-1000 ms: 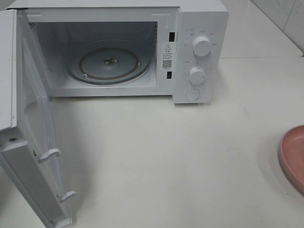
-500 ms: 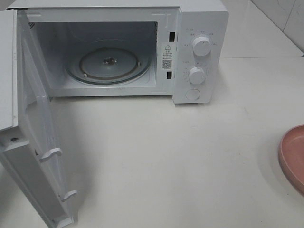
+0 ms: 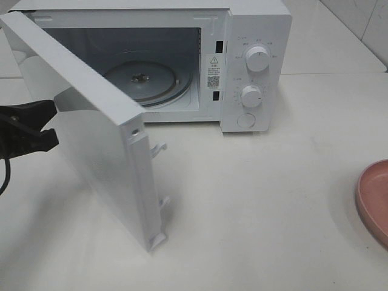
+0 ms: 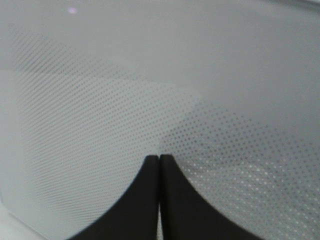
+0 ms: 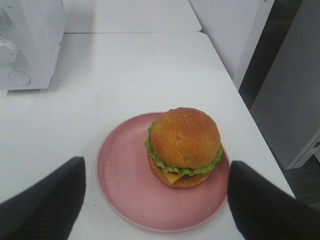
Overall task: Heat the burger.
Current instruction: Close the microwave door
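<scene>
Two risks noted: the left pincer [image 3: 48, 124], pressed together against the half-swung microwave door [image 3: 103, 139], may shut an empty microwave [image 3: 254, 66], since the burger [image 5: 184, 146] sits on the pink plate [image 5: 120, 180] between the spread right pincer [image 5: 157, 200] fingers, unheld.

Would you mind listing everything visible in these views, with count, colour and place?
microwave: one, white, back of the table
door: one, white, partly open
turntable: one, glass, inside the microwave
knobs: two, white, on the panel, one above the other
burger: one, golden-brown bun, on the plate
plate: one, pink, near the table's right edge
table: one, white
left gripper: black, shut, at the door's outer face
right gripper: black, open, above the plate
</scene>
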`<move>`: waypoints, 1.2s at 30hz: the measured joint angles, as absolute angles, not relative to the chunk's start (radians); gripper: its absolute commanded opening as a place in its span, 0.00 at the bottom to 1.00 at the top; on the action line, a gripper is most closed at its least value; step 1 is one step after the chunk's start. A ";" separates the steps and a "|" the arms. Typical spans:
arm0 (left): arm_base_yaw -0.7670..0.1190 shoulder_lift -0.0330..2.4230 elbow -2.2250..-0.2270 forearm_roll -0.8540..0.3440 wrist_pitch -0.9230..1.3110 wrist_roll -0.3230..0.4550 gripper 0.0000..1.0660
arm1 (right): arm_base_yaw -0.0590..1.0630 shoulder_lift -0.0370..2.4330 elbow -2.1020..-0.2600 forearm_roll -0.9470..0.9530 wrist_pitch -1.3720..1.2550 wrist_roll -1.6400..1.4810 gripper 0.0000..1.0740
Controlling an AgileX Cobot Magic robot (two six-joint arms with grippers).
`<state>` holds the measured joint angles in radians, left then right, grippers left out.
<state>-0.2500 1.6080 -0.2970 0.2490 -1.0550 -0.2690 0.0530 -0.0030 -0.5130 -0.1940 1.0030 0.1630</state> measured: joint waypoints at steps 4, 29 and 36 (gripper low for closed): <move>-0.299 1.630 -0.333 0.207 -1.055 -0.260 0.00 | 0.053 -0.003 -0.513 -0.194 1.003 0.163 0.71; -0.624 1.788 -0.738 -0.216 -0.868 -0.022 0.00 | 0.053 -0.003 -0.513 -0.194 1.003 0.163 0.71; -0.630 1.851 -0.842 -0.233 -0.792 -0.022 0.00 | 0.053 -0.003 -0.513 -0.194 1.003 0.163 0.71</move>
